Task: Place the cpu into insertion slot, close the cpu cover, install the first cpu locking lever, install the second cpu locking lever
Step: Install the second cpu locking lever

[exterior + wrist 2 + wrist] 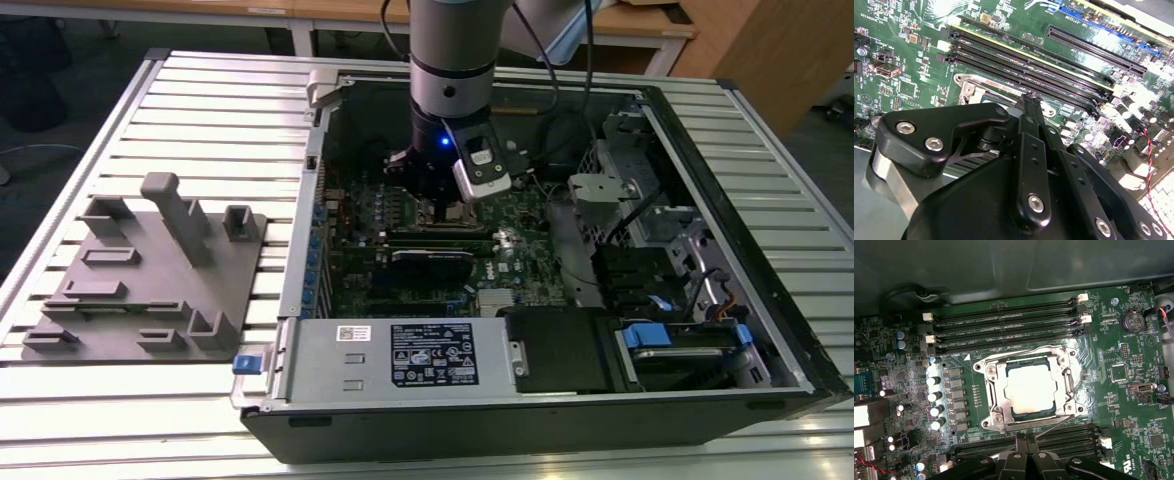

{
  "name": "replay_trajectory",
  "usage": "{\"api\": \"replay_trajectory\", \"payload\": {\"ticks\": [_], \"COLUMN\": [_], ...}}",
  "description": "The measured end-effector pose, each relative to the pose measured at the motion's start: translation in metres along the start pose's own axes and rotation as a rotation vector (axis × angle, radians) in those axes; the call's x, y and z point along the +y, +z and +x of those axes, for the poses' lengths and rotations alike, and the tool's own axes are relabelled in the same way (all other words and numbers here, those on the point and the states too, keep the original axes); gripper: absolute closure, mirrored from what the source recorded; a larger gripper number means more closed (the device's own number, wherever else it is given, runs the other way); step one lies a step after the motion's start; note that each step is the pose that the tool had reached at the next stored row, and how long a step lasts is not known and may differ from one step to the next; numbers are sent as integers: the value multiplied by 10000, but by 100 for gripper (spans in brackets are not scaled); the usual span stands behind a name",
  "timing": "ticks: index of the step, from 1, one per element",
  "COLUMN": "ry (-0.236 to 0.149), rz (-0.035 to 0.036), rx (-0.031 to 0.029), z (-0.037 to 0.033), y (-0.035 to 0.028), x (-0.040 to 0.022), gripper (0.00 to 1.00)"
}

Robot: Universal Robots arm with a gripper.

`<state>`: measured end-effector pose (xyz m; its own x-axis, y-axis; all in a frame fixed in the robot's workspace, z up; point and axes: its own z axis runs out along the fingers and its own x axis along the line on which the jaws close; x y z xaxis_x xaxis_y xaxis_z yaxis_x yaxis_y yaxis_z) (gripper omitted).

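Observation:
In the first wrist view the cpu (pixel 1028 389) lies silver face up in the insertion slot (pixel 985 423). The cpu cover (pixel 998 396) lies flat over it, framing its face. One locking lever (pixel 1070 386) runs along one side of the socket. A second thin lever (pixel 1056 426) slants away from the socket edge nearest my fingers. My gripper (pixel 1026 441) sits at that edge with its fingertips pressed together, right beside the slanted lever's end. In the second wrist view the gripper (pixel 1026 102) points at the socket corner (pixel 970 89). In the exterior view the gripper (pixel 441 203) hangs low over the motherboard inside the case.
Long black memory slots (pixel 1004 325) flank the socket on two sides, and a row of capacitors (pixel 934 395) stands nearby. A black expansion card (pixel 430 262) lies close to the socket. Drive cages and cables (pixel 641 230) fill the exterior view's right. A grey fixture (pixel 140 270) sits on the table.

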<state>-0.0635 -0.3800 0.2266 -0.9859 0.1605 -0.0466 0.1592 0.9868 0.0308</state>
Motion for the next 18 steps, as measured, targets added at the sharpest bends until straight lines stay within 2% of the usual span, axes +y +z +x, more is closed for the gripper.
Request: {"api": "replay_trajectory", "payload": {"ticks": [6, 10, 15, 18], "ry": [0, 0, 0, 0], "rz": [-1, 0, -1, 3], "rx": [0, -1, -1, 0], "z": [0, 33, 52, 55], "y": [0, 12, 69, 73], "x": [0, -6, -11, -11], "gripper": [89, 89, 89, 89]}}
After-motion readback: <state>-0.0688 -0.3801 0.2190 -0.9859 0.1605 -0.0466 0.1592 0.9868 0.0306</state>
